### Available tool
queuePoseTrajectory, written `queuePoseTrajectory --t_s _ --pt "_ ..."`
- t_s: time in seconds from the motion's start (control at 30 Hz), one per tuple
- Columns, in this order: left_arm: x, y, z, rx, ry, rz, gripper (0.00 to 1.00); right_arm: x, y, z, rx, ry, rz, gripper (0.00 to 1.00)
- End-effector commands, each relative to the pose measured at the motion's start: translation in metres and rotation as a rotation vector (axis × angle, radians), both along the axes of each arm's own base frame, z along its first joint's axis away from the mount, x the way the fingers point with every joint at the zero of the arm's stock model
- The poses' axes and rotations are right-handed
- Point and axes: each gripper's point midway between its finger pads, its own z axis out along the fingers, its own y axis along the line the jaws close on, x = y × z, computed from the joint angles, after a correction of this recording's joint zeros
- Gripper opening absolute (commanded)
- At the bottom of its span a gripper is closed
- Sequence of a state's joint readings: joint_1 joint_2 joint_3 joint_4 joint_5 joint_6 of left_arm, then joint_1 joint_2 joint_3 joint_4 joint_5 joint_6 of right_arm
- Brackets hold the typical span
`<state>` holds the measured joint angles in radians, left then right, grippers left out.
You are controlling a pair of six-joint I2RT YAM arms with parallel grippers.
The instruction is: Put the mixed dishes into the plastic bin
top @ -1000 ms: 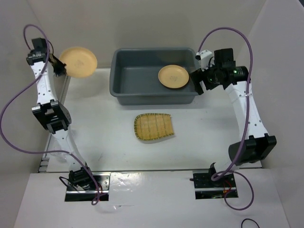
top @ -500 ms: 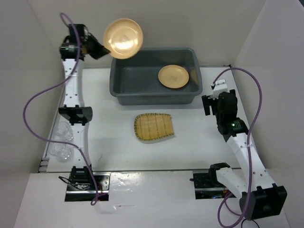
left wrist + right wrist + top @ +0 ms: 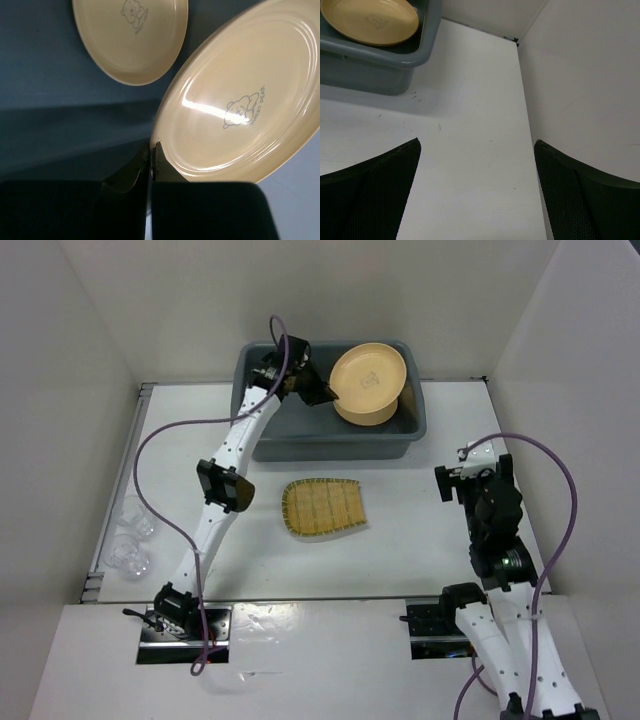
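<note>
Dishes are spread over a white counter (image 3: 420, 540) boxed in by white walls: a ribbed tray (image 3: 323, 507) lies mid-counter and glass cups (image 3: 130, 537) stand at its left edge. The left wrist view separates two plates. The lower plate (image 3: 130, 35) lies flat in the grey bin (image 3: 330, 445); the upper plate (image 3: 240, 110) hangs above it, pinched by its rim in the left tool (image 3: 150, 155). The right tool (image 3: 477, 150) gapes wide over the counter, right of the bin.

- The held plate (image 3: 240, 100) in my left pincer (image 3: 151, 154) has a little bear drawn on it. Next to the bear it says "SWEET BEAR" in grey letters.
- The other plate (image 3: 130, 35) has a bear and some words too, but those letters are too small for me to read.
</note>
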<state>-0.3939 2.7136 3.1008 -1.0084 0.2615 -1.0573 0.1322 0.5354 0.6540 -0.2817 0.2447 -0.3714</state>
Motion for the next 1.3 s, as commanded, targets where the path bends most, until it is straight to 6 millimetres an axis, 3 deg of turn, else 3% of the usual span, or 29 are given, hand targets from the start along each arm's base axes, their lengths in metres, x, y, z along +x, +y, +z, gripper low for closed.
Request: queuePoseTrajectory --t_s 0.0,0.07,0.13,0.17,0.4,0.63,0.87,0.93,1.03,1.17,1.27 --pt "0.035 -0.007 0.007 -0.091 -0.085 0.093 0.0 -0.016 0.001 0.002 -0.042 -0.053 0.036 0.98" --pt "0.047 -0.009 -0.004 -0.113 -0.082 0.136 0.0 -0.021 0.005 0.015 -0.042 -0.11 0.069 0.98" --pt "0.051 -0.012 -0.006 -0.122 -0.083 0.168 0.0 -0.024 0.007 0.015 -0.04 -0.122 0.078 0.98" --pt "0.055 -0.012 -0.017 -0.113 -0.078 0.177 0.0 -0.023 0.007 0.017 -0.039 -0.133 0.078 0.98" --pt "0.084 -0.008 -0.053 -0.158 -0.07 0.248 0.0 -0.01 0.001 0.0 -0.042 -0.055 0.033 0.98" --pt "0.093 -0.014 -0.09 -0.214 -0.027 0.241 0.0 -0.008 0.0 -0.005 -0.046 -0.035 0.025 0.98" --pt "0.098 -0.021 -0.085 -0.274 -0.043 0.237 0.04 -0.002 0.003 -0.009 -0.04 -0.008 0.033 0.98" --pt "0.097 -0.023 -0.088 -0.288 -0.032 0.226 0.21 -0.002 0.003 -0.009 -0.04 -0.008 0.033 0.98" --pt "0.096 -0.025 -0.091 -0.293 -0.031 0.217 0.26 -0.001 0.006 -0.012 -0.041 0.001 0.044 0.98" --pt "0.091 -0.03 -0.092 -0.279 -0.026 0.203 0.43 -0.002 0.006 -0.014 -0.042 0.01 0.044 0.98" --pt "0.09 -0.028 -0.089 -0.26 -0.039 0.201 0.63 -0.001 0.01 -0.014 -0.041 0.01 0.063 0.98"
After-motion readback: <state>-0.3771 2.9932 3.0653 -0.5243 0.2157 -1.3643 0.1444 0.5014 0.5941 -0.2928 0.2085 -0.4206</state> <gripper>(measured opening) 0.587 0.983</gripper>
